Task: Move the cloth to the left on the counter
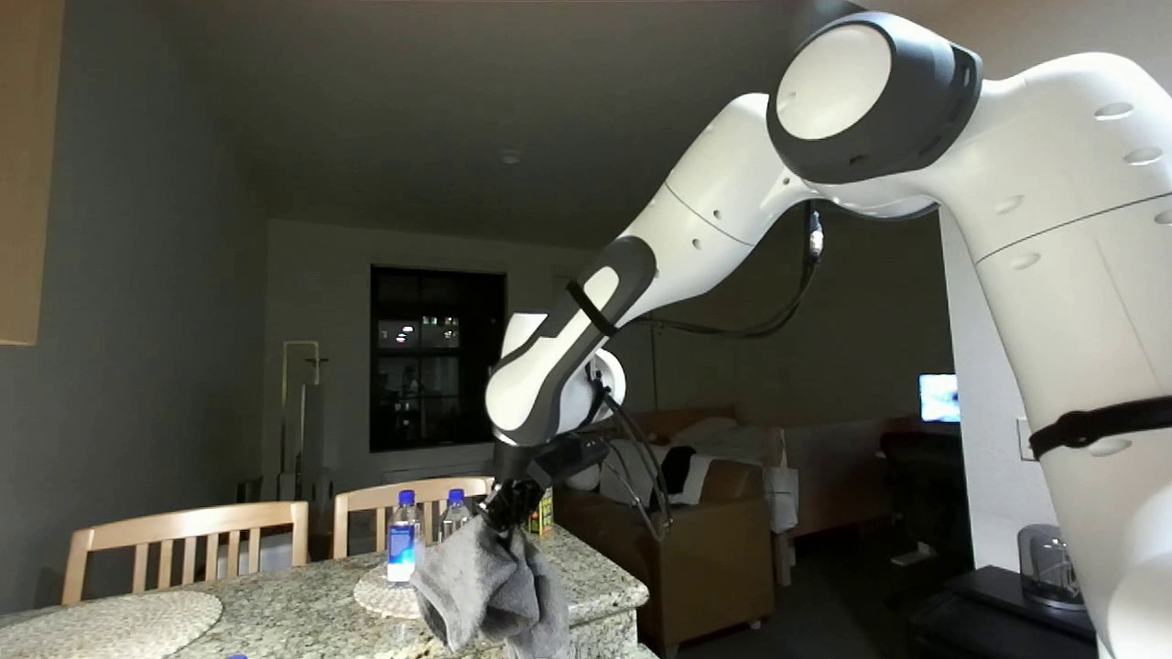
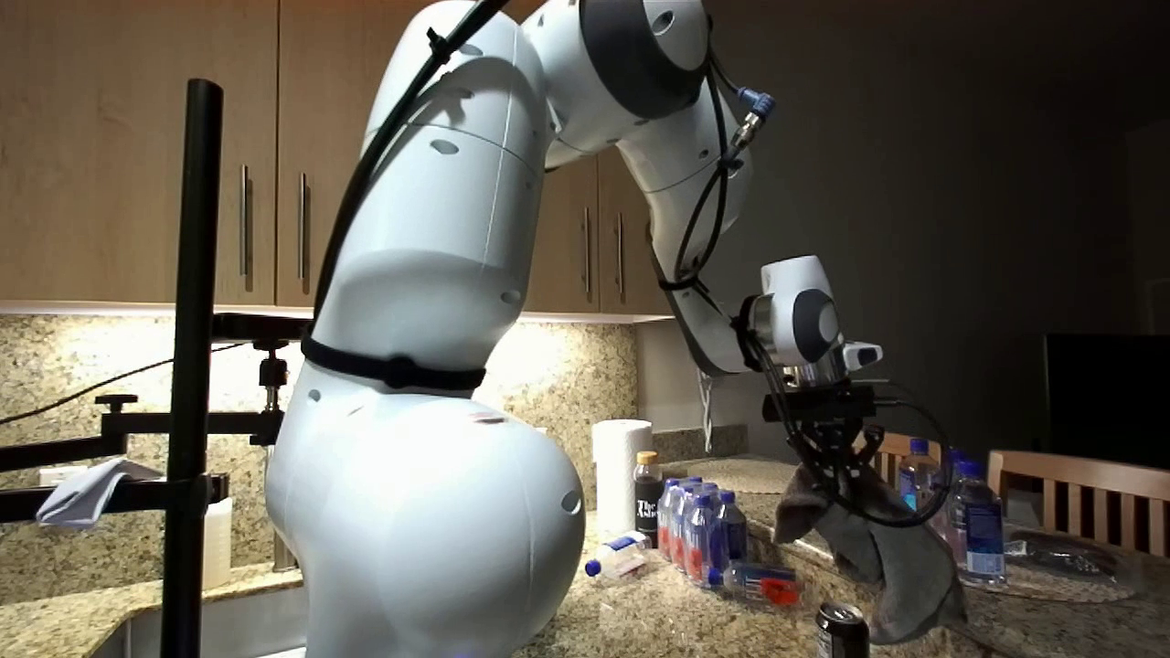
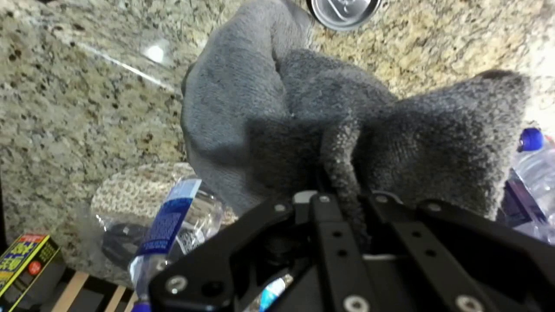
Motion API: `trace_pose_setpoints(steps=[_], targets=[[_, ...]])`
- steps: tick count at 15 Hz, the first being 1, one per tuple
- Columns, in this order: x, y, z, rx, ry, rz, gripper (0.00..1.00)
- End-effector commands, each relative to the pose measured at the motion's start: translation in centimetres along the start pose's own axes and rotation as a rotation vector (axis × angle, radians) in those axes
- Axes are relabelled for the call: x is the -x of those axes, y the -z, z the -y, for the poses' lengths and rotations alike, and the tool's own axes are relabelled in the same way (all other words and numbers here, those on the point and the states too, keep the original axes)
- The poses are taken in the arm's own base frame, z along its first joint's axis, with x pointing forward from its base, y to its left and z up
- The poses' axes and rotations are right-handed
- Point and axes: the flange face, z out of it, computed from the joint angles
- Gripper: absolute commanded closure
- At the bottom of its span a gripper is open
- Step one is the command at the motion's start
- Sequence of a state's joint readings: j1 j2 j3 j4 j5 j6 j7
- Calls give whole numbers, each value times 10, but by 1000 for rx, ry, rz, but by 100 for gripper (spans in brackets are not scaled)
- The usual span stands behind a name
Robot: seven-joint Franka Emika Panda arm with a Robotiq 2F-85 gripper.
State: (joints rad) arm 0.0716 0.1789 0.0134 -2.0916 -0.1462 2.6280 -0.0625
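A grey cloth [image 1: 494, 581] hangs bunched from my gripper [image 1: 509, 513]. It also shows in an exterior view [image 2: 900, 567] and fills the middle of the wrist view [image 3: 260, 86]. My gripper [image 3: 347, 201] is shut on a fold of the cloth, which runs between the two fingers. In an exterior view the gripper [image 2: 836, 466] points down above the edge of the raised counter. The speckled stone counter [image 1: 275, 599] lies below and behind the cloth; it also shows in the wrist view [image 3: 130, 112]. I cannot tell whether the cloth's lower end touches the counter.
A dark can [image 2: 841, 631] stands close to the cloth's lower end. Several water bottles [image 2: 699, 535] stand in a group on the lower counter, with a bottle [image 2: 759, 583] lying beside them. Bottles [image 1: 403, 540] stand on a woven placemat [image 1: 375, 595]. A yellow box [image 3: 26, 262] and chairs [image 1: 192, 526] are behind.
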Motion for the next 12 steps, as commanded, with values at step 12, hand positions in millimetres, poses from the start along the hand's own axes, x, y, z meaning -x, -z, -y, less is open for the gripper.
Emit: trace_pose_setpoints(steps=[12], targets=[[39, 85, 206, 39, 46, -134, 92]])
